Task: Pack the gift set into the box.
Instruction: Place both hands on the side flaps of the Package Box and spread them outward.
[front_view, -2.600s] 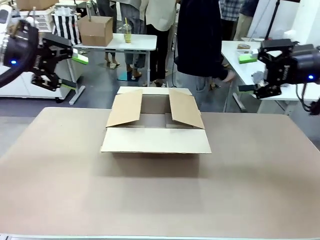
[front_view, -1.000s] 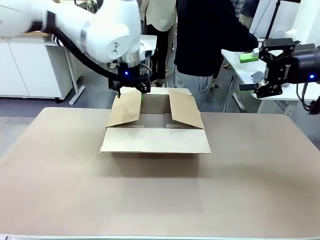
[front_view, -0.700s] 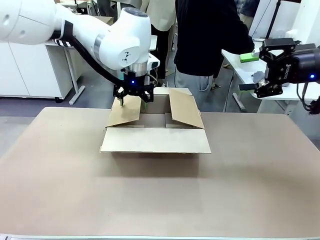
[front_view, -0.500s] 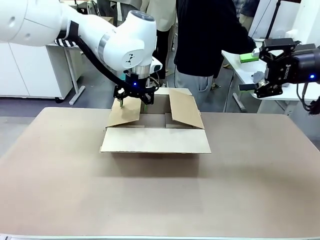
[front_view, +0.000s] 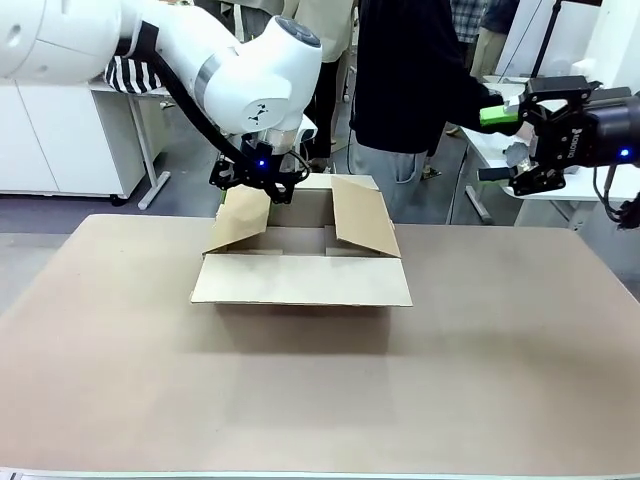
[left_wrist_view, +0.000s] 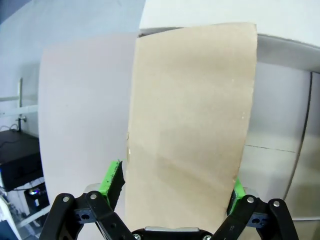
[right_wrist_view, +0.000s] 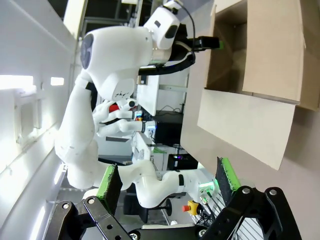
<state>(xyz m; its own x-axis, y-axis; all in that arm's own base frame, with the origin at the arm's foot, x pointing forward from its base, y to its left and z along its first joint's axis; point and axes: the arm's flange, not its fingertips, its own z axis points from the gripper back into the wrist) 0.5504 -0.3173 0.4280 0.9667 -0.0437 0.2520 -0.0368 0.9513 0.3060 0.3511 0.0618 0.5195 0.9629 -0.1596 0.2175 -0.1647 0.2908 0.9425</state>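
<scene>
The box is a low brown carton that sits on the far middle of the table with its four flaps open. My left gripper hangs at the top edge of the box's left flap. In the left wrist view that gripper is open, and the flap stands between its green pads. My right gripper is open in the air at the far right, well away from the box. The right wrist view has this gripper with nothing in it, facing the box. The gift set is out of view.
A person in a dark top stands right behind the box, one arm stretched toward a white table on the right. The brown tabletop spreads wide in front of the box. More white tables stand at the back left.
My left arm swung in from the far left to the box's left flap. In the last half second the box slid slightly left. The right arm has not moved.
</scene>
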